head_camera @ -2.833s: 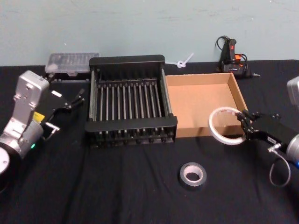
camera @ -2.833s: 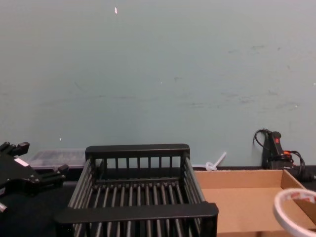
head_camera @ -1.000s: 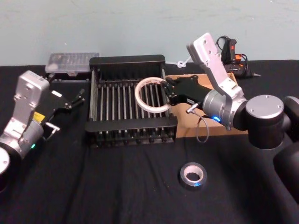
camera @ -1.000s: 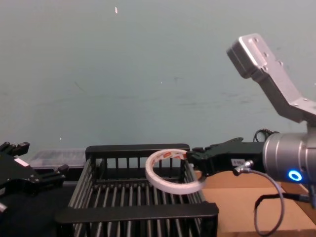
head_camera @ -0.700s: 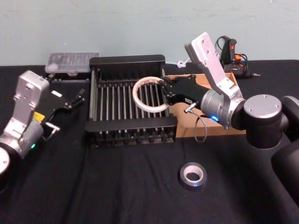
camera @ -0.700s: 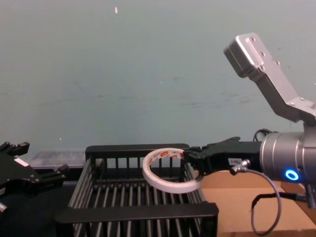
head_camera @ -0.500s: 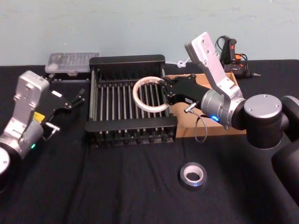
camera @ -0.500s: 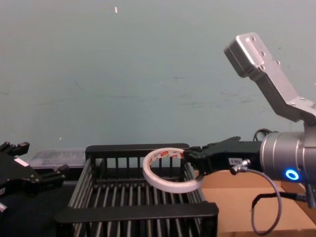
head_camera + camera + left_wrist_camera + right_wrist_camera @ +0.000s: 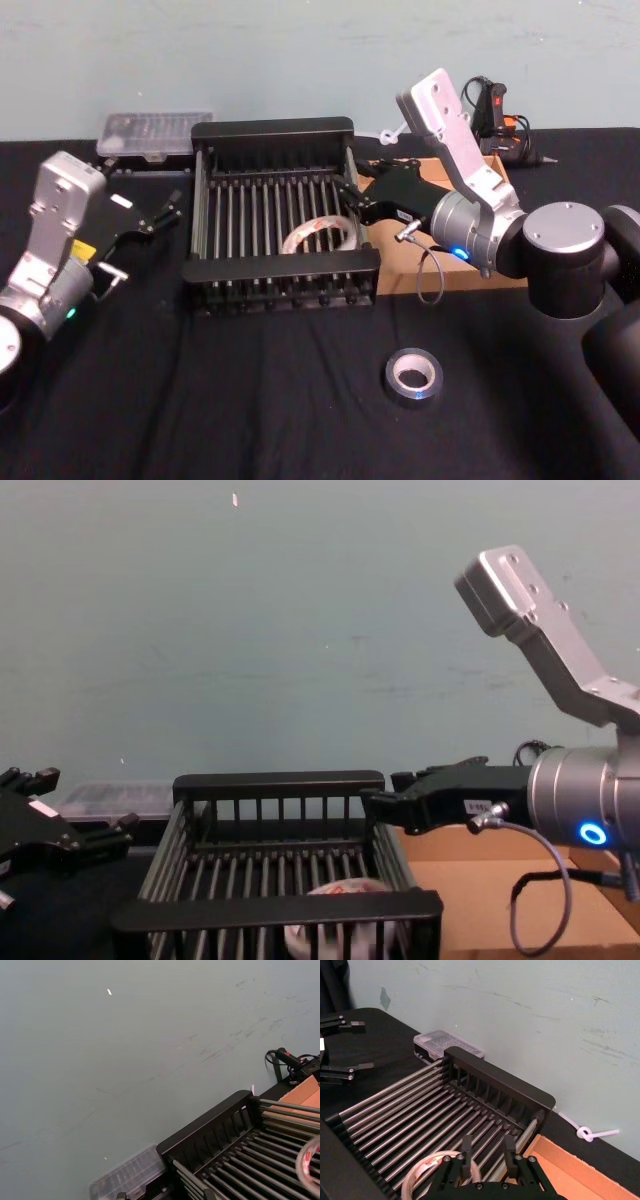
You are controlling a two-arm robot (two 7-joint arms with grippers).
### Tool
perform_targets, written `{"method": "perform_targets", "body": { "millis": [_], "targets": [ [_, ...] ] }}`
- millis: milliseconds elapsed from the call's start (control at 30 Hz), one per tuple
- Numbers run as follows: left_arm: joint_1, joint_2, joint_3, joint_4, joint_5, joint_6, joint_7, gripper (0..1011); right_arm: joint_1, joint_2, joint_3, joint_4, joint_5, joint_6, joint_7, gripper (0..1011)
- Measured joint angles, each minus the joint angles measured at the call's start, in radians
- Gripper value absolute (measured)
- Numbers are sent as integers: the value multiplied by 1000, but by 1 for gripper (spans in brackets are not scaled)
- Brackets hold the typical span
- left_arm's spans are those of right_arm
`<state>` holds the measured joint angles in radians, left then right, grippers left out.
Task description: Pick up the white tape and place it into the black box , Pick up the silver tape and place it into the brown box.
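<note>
Since half a second ago the white tape (image 9: 320,238) has left the right gripper (image 9: 350,199) and now lies on the bars inside the black box (image 9: 283,128), near its front right corner. The gripper's fingers stand apart and empty above the box's right rim. The left gripper (image 9: 150,215) is parked open by the table's left edge.

The silver tape (image 9: 413,375) lies flat near the table's front edge, well apart from the brown box (image 9: 510,198).

The risk I see comes next: the silver roll is low and smooth-sided on soft black cloth, so fingers may snag the cloth or slide off. The brown box's cardboard walls are shallow, so a tilted release could let the roll wheel out. The white ring is thin and hollow; the crate is hard slatted plastic.
</note>
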<state>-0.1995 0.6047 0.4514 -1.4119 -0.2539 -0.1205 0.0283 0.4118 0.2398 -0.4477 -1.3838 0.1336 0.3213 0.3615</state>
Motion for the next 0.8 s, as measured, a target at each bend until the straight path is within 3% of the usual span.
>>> {"method": "perform_targets", "body": {
  "millis": [633, 800],
  "targets": [
    [0, 0, 0, 0, 0, 0, 0, 1001, -1, 1, 0, 0, 0, 1, -1, 956],
    [0, 0, 0, 0, 0, 0, 0, 1001, -1, 1, 0, 0, 0, 1, -1, 1002]
  ]
}}
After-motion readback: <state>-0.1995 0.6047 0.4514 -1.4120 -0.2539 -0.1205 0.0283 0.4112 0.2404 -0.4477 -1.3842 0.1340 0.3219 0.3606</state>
